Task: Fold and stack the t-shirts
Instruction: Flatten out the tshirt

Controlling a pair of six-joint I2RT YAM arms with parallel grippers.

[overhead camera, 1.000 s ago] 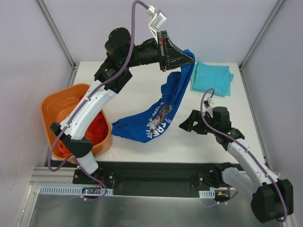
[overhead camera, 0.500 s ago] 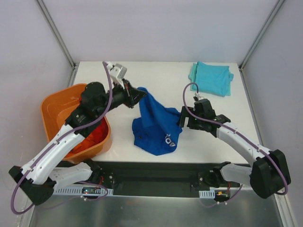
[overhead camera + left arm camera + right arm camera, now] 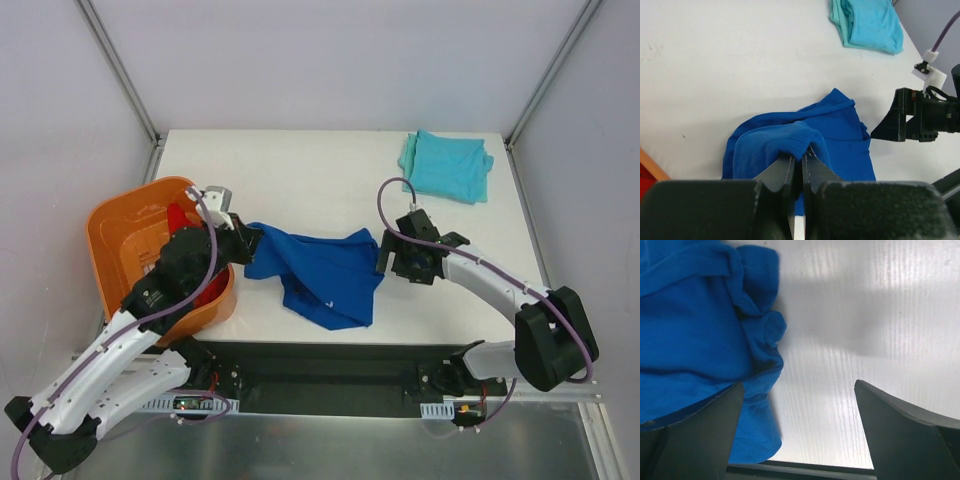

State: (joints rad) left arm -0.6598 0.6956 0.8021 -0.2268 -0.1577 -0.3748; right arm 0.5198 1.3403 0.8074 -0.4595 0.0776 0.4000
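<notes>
The royal blue t-shirt (image 3: 325,275) lies crumpled on the white table near the front middle. My left gripper (image 3: 250,240) is shut on a fold of it at its left end; the pinch shows in the left wrist view (image 3: 801,156). My right gripper (image 3: 383,258) is open, low over the table at the shirt's right edge, with the blue t-shirt (image 3: 695,340) by its left finger. The light teal t-shirt (image 3: 447,166) lies folded at the back right and also shows in the left wrist view (image 3: 867,22). A red t-shirt (image 3: 180,285) lies in the tub, largely hidden by my left arm.
The orange plastic tub (image 3: 110,240) stands at the table's left edge under my left arm. Grey walls and metal frame posts enclose the table. A black rail runs along the front edge.
My left gripper has come down from high at the back to mid-height at the left, dragging the blue shirt onto the table. My right gripper has come down at the shirt's right edge.
</notes>
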